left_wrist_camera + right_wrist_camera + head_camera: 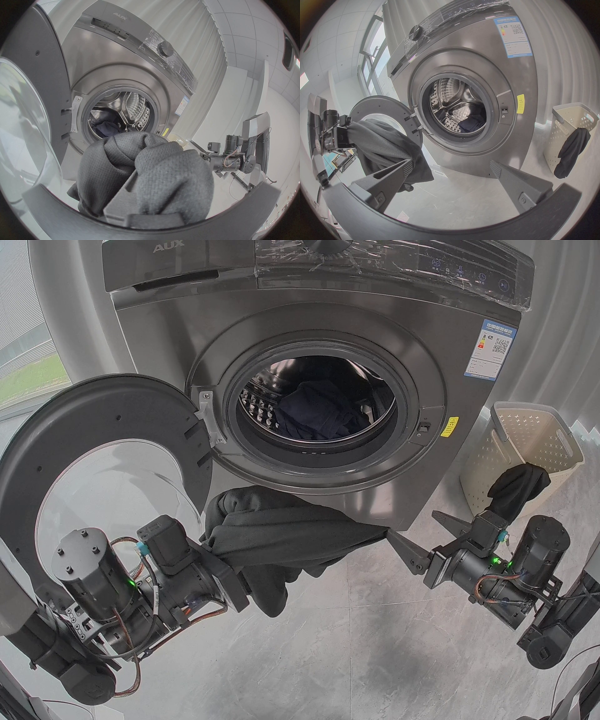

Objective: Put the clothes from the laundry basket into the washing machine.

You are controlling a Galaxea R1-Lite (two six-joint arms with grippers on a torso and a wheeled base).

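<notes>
The washing machine (350, 315) stands with its door (94, 427) swung open to the left. A dark navy garment (319, 409) lies in the drum (450, 106). My left gripper (237, 555) is shut on a dark grey garment (281, 534), held just below and in front of the opening. The cloth bunches over the fingers (125, 193). One corner stretches right to a fingertip of my right gripper (411, 522), which stands open, its fingers (390, 181) spread wide. The beige laundry basket (537, 434) stands right of the machine, a black garment (517, 487) draped over its rim.
Grey tiled floor (375, 646) lies in front of the machine. A white curtain (562, 352) hangs behind the basket. The open door takes up the space to the left of the opening. A window (372, 68) is on the far left.
</notes>
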